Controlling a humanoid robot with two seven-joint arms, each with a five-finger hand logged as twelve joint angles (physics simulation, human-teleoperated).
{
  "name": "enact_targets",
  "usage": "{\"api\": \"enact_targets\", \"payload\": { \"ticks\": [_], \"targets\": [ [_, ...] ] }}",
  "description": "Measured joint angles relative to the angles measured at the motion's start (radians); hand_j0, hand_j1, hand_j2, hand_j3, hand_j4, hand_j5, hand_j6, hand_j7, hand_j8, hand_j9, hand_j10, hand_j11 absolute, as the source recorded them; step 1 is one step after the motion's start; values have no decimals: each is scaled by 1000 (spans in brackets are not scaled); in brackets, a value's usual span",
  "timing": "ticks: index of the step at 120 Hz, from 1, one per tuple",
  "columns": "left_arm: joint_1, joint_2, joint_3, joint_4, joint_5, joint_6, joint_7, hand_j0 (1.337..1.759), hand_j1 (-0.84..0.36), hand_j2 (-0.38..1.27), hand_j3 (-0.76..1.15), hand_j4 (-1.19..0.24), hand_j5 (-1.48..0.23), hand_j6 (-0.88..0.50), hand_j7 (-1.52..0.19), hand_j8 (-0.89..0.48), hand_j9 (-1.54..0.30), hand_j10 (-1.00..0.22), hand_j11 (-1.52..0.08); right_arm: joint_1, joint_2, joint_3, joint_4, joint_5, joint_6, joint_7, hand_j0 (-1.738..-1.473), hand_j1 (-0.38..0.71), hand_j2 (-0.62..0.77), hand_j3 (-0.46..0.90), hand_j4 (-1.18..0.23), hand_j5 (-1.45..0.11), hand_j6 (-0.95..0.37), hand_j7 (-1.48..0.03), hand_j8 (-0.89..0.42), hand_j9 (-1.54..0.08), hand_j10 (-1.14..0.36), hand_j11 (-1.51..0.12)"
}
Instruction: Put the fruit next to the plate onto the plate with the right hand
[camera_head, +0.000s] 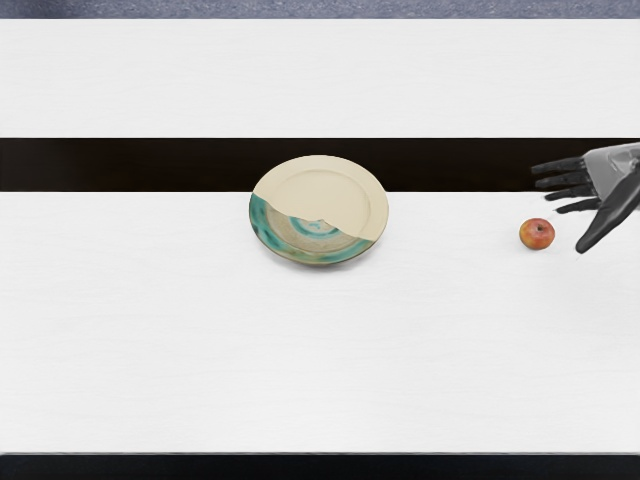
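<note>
A small red-orange apple (537, 234) lies on the white table, well to the right of the plate. The plate (330, 180) is cream with a teal glazed band on its lower left and holds nothing. My right hand (583, 200) comes in from the right edge, just right of the apple and slightly above it. Its dark fingers (560, 166) are spread and hold nothing; the thumb points down beside the apple without touching it. The left arm is out of view.
A dark gap (120, 165) runs across the table behind the plate, splitting the near white surface from a far white strip (300, 75). The near table edge runs along the bottom of the picture.
</note>
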Motion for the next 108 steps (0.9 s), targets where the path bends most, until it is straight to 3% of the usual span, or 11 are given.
{"api": "enact_targets", "payload": {
  "ticks": [24,40,54,66,94,108],
  "targets": [
    [0,0,0,0,0,0,0,1658,342,1,0,-6,-8,-6,-7,-6,-7,-6,-7,5,53,9,-28,23,-74,-23,-1658,-349,-1,0,-2,0,-2,0,-2,0,-2,0],
    [0,0,0,0,0,0,0,1658,342,1,0,-6,-8,-6,-7,-6,-7,-6,-7,4,114,39,-57,-111,-101,-32,-1658,-349,-1,0,-2,0,-2,0,-2,0,-1,0],
    [0,0,0,0,0,0,0,1658,342,1,0,-6,-8,-6,-7,-6,-7,-6,-7,6,193,49,-49,-465,-156,70,-1658,-349,-1,0,-2,0,-3,0,-2,0,-2,0],
    [0,0,0,0,0,0,0,1658,342,1,0,-6,-7,-6,-7,-6,-7,-6,-7,-9,237,47,-24,-636,-200,110,-1658,-349,0,0,-3,0,-4,0,-3,0,-2,0],
    [-1,0,0,0,0,0,0,1658,342,1,0,-6,-7,-6,-7,-6,-7,-6,-7,-107,256,48,-3,-704,-233,144,-1658,-349,1,0,-4,-1,-6,0,-5,0,-3,0],
    [0,0,0,0,0,0,0,1658,343,1,0,-6,-7,-6,-7,-6,-7,-6,-7,-170,218,53,23,-645,-304,264,-1658,-349,1,0,-4,-1,-6,0,-5,0,-3,0]
  ]
}}
